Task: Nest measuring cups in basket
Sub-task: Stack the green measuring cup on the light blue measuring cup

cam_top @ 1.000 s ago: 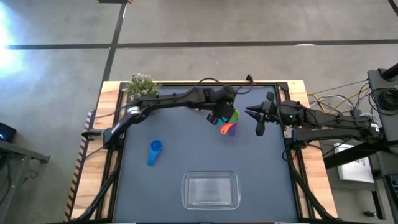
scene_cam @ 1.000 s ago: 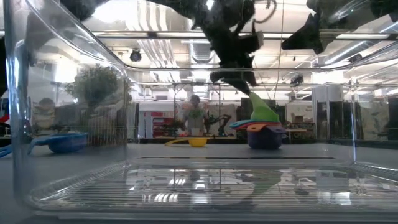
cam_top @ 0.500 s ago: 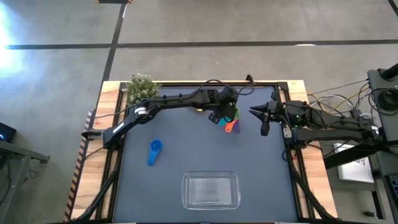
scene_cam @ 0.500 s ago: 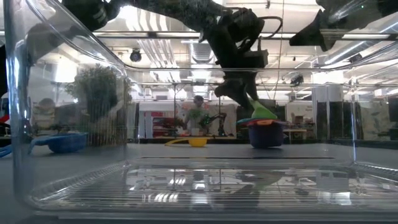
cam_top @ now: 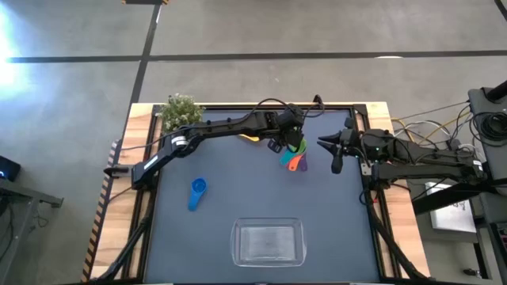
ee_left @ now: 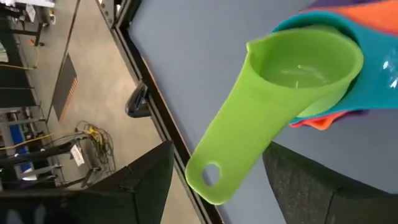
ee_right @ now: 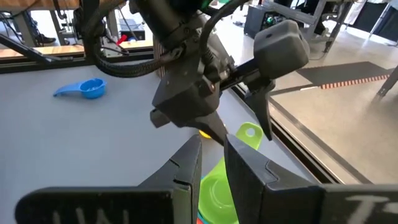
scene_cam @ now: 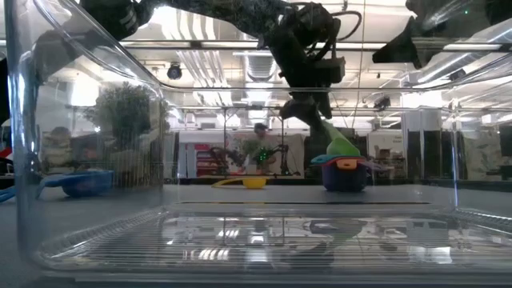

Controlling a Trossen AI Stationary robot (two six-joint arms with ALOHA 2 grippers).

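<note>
High view: left gripper point(cam_top: 295, 147) reaching across the far half of the table, poised over a stack of nested measuring cups point(cam_top: 294, 157) lying toward one o'clock from the table's middle; green cup point(cam_top: 299, 147) on top, teal, orange and purple layers fanned beneath. Left wrist view: green cup point(ee_left: 292, 87) seated in the teal one point(ee_left: 373, 68), its handle sticking out free between the two dark fingers point(ee_left: 311, 186), fingers spread wide with clear gaps on both sides, gripping nothing. Low view: same gripper point(scene_cam: 312, 108) hanging just above the stack point(scene_cam: 346, 172), green handle slanting up toward it; contact there impossible to tell. Blue cup point(cam_top: 196, 193) alone at nine o'clock on the mat, well apart from the stack. Yellow cup point(cam_top: 250, 138) partly hidden under the left arm near twelve o'clock, seen low and flat in the low view point(scene_cam: 244, 182). Clear basket point(cam_top: 268, 242) at six o'clock, near the front edge, no cup inside. Right gripper point(cam_top: 333, 149) waiting at two to three o'clock, just beside the stack but apart from it, fingers nearly together with only a narrow slit between, as seen in the right wrist view point(ee_right: 211, 171). Small potted plant point(cam_top: 180, 108) at the eleven o'clock corner
</note>
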